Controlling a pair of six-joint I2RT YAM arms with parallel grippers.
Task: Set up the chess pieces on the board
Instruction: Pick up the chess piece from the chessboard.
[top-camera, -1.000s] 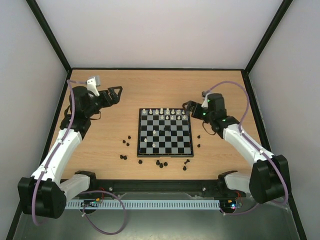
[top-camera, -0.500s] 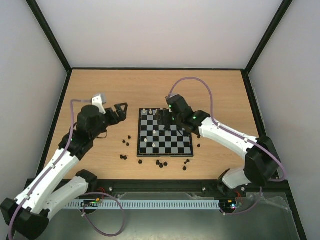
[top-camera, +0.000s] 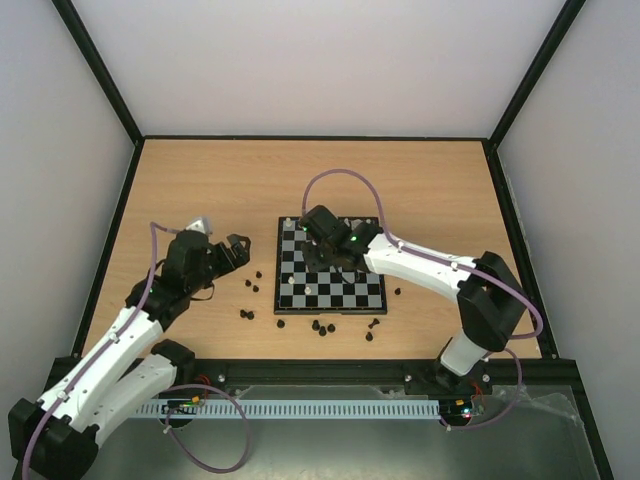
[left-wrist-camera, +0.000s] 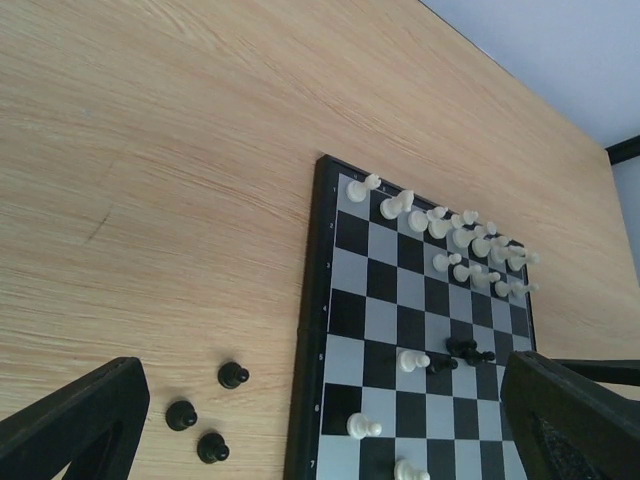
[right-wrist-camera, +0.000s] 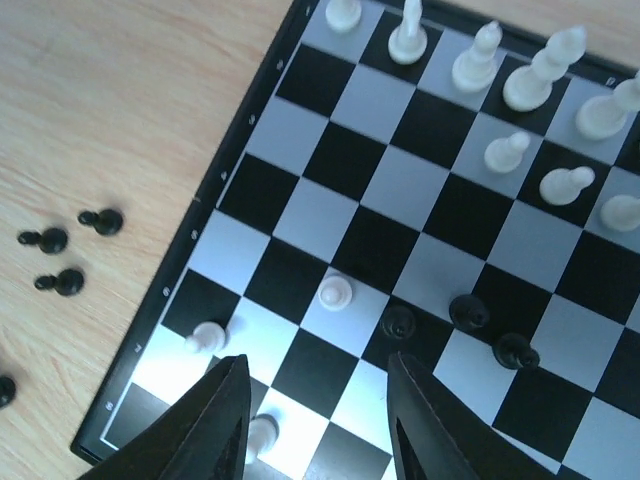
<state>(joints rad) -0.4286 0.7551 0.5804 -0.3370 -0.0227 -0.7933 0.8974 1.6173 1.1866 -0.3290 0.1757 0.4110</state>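
**A:** From above, where does the board sit?

**B:** The board (top-camera: 345, 292) lies mid-surface, with black and light-grey checks inside a thin black border. The right jaws hang over its far-left part. The left jaws hover over bare wood, well apart from its left edge. Loose black pieces (top-camera: 320, 327) dot the wooden surface (top-camera: 200, 180) along the board's near and left edges.

**A:** And the left wrist?

**B:** The left jaws stand wide open and hold nothing. Three black pawns (left-wrist-camera: 182, 415) sit near one finger. White pieces (left-wrist-camera: 470, 238) crowd the far rows. A broad stretch of grained wood runs beside the border.

**A:** The right wrist?

**B:** The right jaws are parted over the squares, with nothing between them. A white pawn (right-wrist-camera: 334, 292) stands just ahead of the gap. Three rounded black men (right-wrist-camera: 468, 312) stand ahead of the other finger.
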